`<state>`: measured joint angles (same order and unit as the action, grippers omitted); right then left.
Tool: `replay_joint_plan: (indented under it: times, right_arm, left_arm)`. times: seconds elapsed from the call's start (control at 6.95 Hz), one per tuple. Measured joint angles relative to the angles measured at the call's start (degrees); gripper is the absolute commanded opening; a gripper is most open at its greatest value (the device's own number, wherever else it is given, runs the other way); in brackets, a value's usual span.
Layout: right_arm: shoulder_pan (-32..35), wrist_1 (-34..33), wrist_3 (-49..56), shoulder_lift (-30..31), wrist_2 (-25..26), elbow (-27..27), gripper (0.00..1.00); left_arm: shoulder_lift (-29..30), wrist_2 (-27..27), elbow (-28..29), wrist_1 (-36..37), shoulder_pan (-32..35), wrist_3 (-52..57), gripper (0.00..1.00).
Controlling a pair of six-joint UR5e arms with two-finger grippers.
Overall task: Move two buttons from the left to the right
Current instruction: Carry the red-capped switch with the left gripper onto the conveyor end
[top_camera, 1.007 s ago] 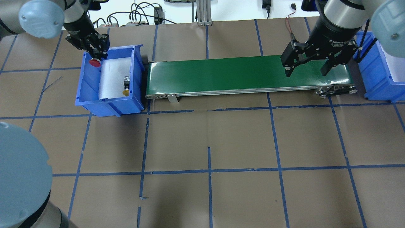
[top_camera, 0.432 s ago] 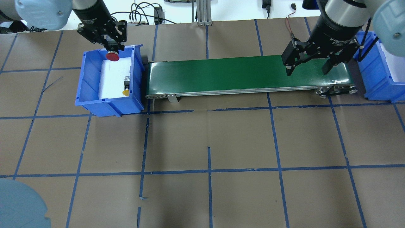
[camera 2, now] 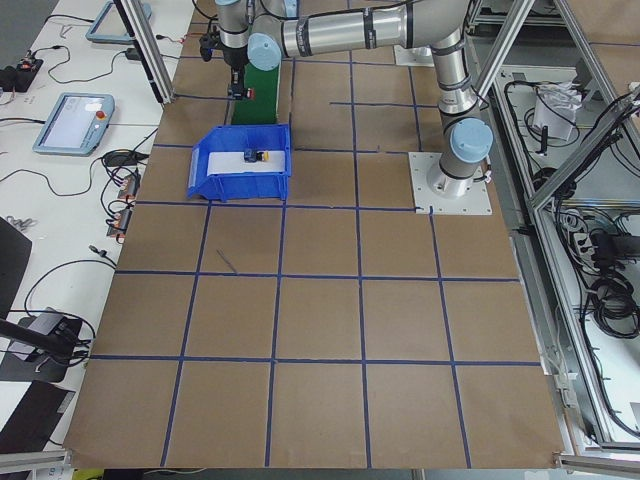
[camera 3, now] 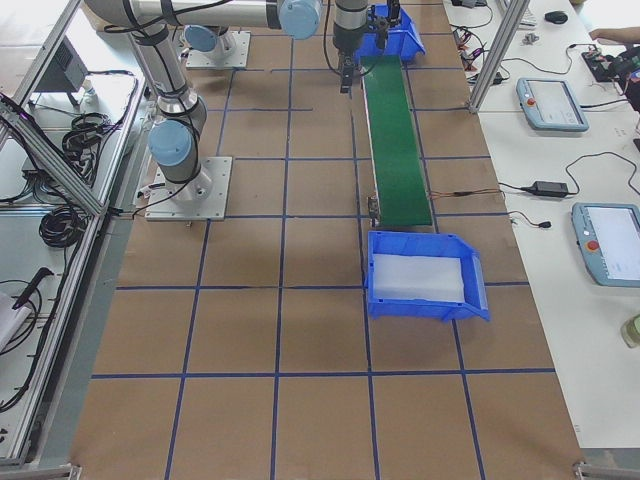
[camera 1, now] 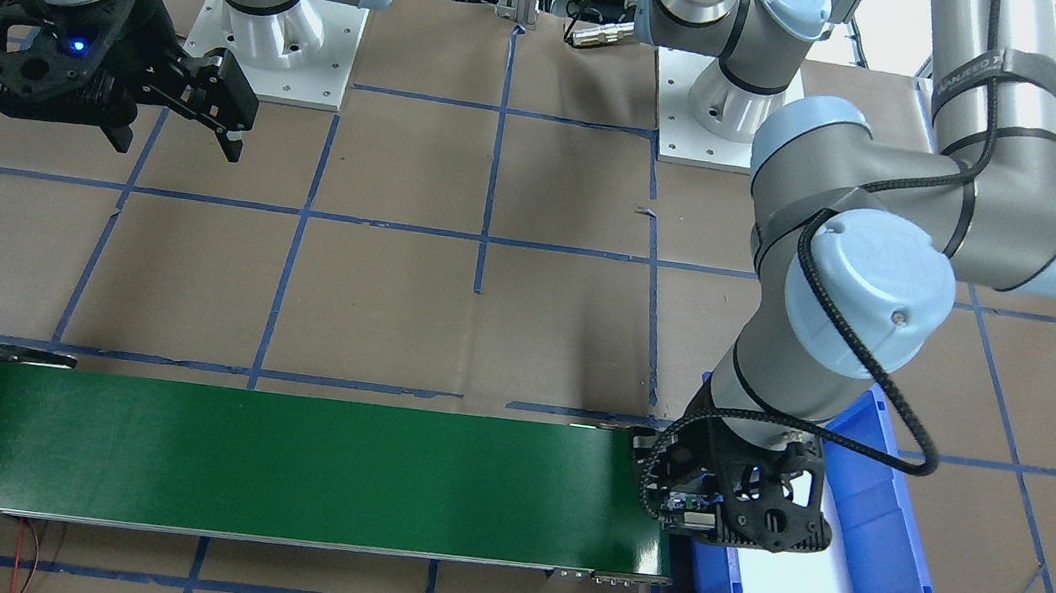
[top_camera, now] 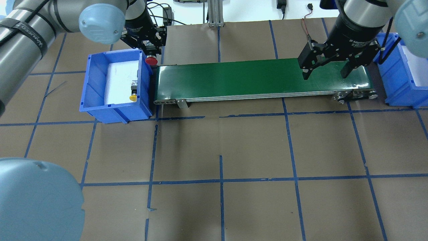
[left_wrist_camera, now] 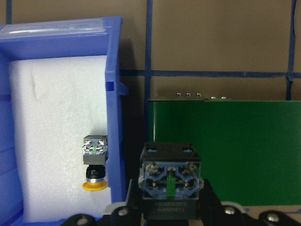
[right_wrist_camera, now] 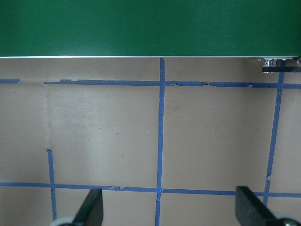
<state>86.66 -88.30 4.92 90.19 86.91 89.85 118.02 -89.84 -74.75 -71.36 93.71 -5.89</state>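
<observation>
L hand [top_camera: 151,54] is clenched on the red button [top_camera: 151,61], cap sideways, hanging right over the seam btwn the blue bin [top_camera: 95,83] and the belt [top_camera: 250,75], at its left end. Yellow button [top_camera: 133,95] lies in the bin on white foam [top_camera: 117,78], tight against the belt-side wall. R hand [top_camera: 324,74] is released, fingers wide, above the bare table beside the belt.

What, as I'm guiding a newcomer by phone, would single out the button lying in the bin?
Find the blue bin at the green belt's left end. On its white foam, against the wall nearest the belt, lies a small button. Its cap is yellow; the left gripper holds a red button.
</observation>
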Motion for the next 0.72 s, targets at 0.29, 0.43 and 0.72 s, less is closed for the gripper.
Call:
replay_joint_plan:
  times: [0.29, 0.43, 0.72]
  right_arm:
    - [0.0, -0.4, -0.3, 0.1, -0.2, 0.3, 1.0]
    - [0.0, -1.1, -0.5, 0.1, 0.0, 0.5, 1.0]
    - [0.0, -2.7, -0.6, 0.1, 0.2, 0.6, 1.0]
  left_arm:
    - [3.6, -0.1, 0.0, 3.2, 1.7, -1.8, 0.14]
    - [4.9, -0.1, -0.2, 3.9, 2.3, -2.3, 0.15]
    - [6.0, -0.1, -0.7, 4.2, 3.8, -3.1, 0.28]
